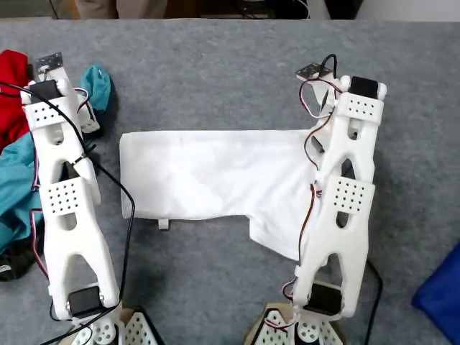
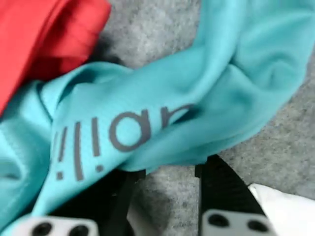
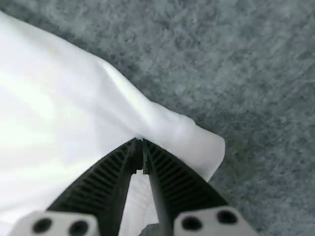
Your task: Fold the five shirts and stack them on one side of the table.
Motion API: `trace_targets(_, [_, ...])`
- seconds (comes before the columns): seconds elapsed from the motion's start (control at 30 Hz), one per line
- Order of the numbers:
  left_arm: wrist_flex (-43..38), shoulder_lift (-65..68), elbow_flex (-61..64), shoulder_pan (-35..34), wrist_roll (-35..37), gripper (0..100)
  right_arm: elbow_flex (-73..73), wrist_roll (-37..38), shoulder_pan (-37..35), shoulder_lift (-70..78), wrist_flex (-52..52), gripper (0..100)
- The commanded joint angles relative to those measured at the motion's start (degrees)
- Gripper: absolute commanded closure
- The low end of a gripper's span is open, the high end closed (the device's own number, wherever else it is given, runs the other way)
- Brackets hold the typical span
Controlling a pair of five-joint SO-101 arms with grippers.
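Overhead, the white shirt (image 1: 208, 172) is lying partly folded at the middle of the surface (image 1: 215, 72), while the teal shirt (image 1: 14, 187) and red shirt (image 1: 11, 93) are waiting bunched at the left edge. By its wrist view, the left pincer (image 2: 170, 189) is hanging released just over the teal shirt. The right pincer (image 3: 141, 147) is clenching the white shirt's corner, probably to draw a fold.

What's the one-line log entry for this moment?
right gripper shut on white shirt | left gripper open at teal shirt | red shirt crumpled alongside
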Motion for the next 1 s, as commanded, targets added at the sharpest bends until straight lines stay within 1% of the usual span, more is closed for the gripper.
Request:
trace_targets(0.0, [0.79,-4.35,0.09,0.88,0.53,82,-2.33,0.26,1.80,-0.13,0.53,95.9])
trace_targets(0.17, [0.88,-5.41,0.53,3.60,0.53,82,-4.09,-0.09,0.57,-2.07,0.62,95.6])
trace_targets(0.33, [0.88,-12.00,4.22,3.96,0.53,82,-4.00,-1.58,-1.54,-5.05,0.62,95.5])
trace_targets(0.43, [0.88,-17.36,10.64,4.40,0.53,82,-4.00,-1.76,-2.68,-5.58,0.70,95.4])
trace_targets(0.57, [0.88,-24.48,21.45,8.09,0.53,82,-4.44,-2.55,-2.86,-5.76,0.70,95.4])
trace_targets(0.7, [0.88,-30.90,30.59,11.52,0.18,87,-3.82,-3.34,-3.03,-9.19,0.70,95.4])
trace_targets(0.73, [0.88,-32.40,32.88,11.87,-0.88,88,-3.82,-3.34,-3.12,-10.33,0.70,95.4])
trace_targets(0.8, [0.88,-34.86,37.54,12.04,-5.63,83,-3.82,-4.57,-3.21,-13.23,0.79,95.4])
trace_targets(0.87, [0.88,-37.67,41.85,11.43,-5.80,79,-3.82,-5.27,-3.21,-15.87,0.79,95.4])
trace_targets(0.97, [0.88,-40.75,47.82,9.85,-6.77,79,-2.59,-5.27,-3.21,-19.21,0.79,95.4])
